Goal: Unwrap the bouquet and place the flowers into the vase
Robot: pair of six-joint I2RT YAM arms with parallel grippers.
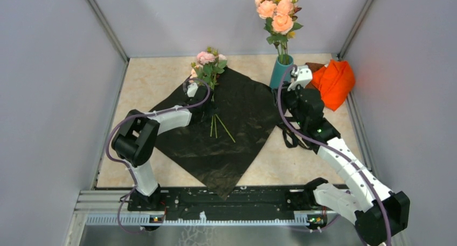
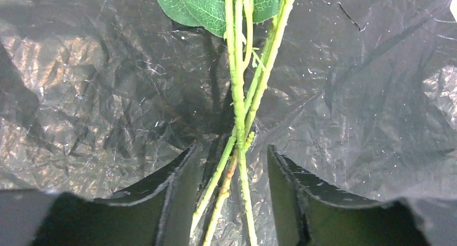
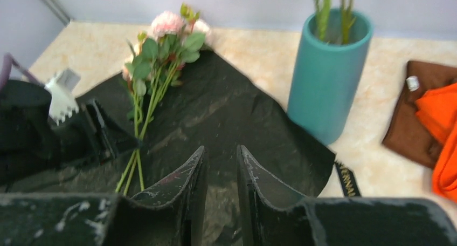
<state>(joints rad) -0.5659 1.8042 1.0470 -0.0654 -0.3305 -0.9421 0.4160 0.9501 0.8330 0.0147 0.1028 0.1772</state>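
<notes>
Vase (image 1: 281,72) teal; wrapping sheet (image 1: 242,111) black; cloth (image 1: 337,81) orange.

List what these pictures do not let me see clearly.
Left wrist view: the flowers are cut off by the top edge; only stems and some leaves show.
Top view: the left fingers are hidden under their own wrist.
Right wrist view: the top edge cuts off what stands in the vase.

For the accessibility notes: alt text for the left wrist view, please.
Thin green stems lie inside the open left gripper, on crinkled black wrap. Green leaves show at the top edge.
</notes>
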